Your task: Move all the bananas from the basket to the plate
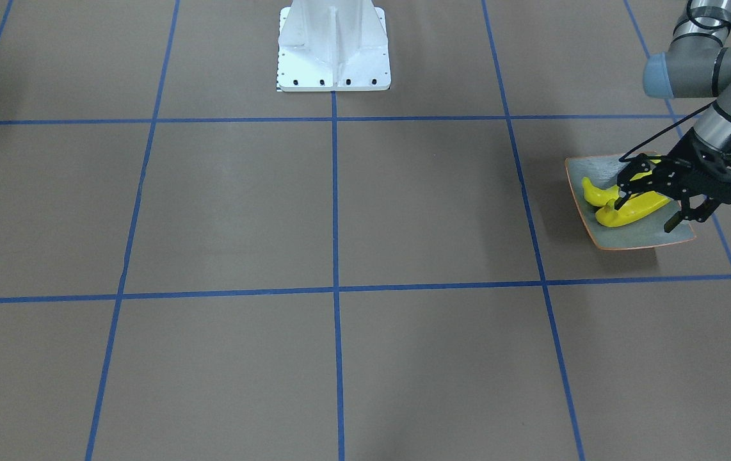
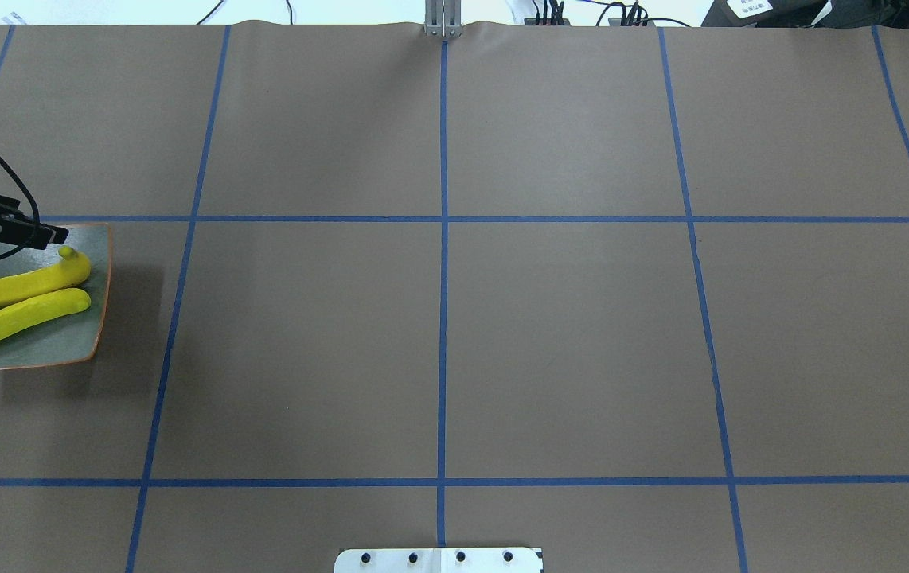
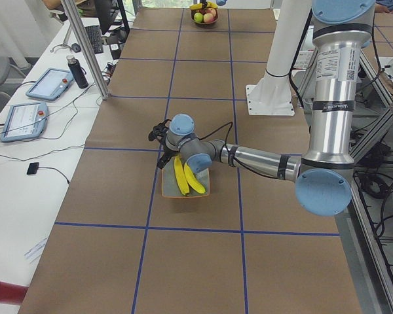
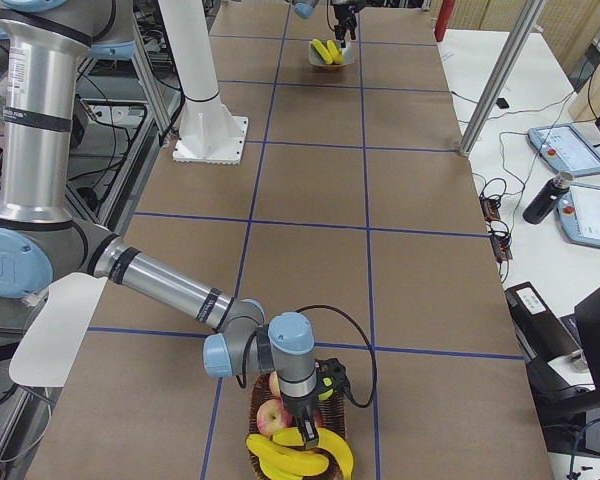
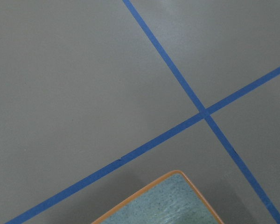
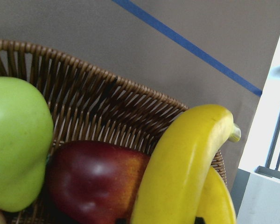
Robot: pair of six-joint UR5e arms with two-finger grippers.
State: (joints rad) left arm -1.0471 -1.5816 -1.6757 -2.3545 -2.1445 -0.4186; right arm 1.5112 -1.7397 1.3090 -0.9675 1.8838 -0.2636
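- My left gripper [image 1: 648, 212] hangs low over the plate [image 1: 628, 238] at the right of the front-facing view. Its jaws are spread apart and clamp nothing.
- Two bananas lie on that plate, side by side and close together. In the overhead view, at the far left edge, the upper banana [image 2: 25, 285] and the lower banana [image 2: 21, 317] both run slantwise.
- One of my left fingers [image 2: 47, 234] reaches over the plate's top edge there, just above the upper banana's stem.
- My left wrist camera catches one corner of the plate at bottom centre, with brown table [image 5: 84, 84] and crossing blue tape [image 5: 203, 113] beyond.
- My right gripper [image 4: 308, 438] is down among the fruit at the bottom of the right-side view. Those jaws are partly apart.
- More bananas [image 4: 290, 460] lie there at the near side.
- In my right wrist view, the wicker basket [image 6: 107, 107] holds a banana [image 6: 186, 168] at lower right, leaning on the rim. A red apple [image 6: 93, 182] sits at bottom centre and a green apple [image 6: 16, 140] at left.
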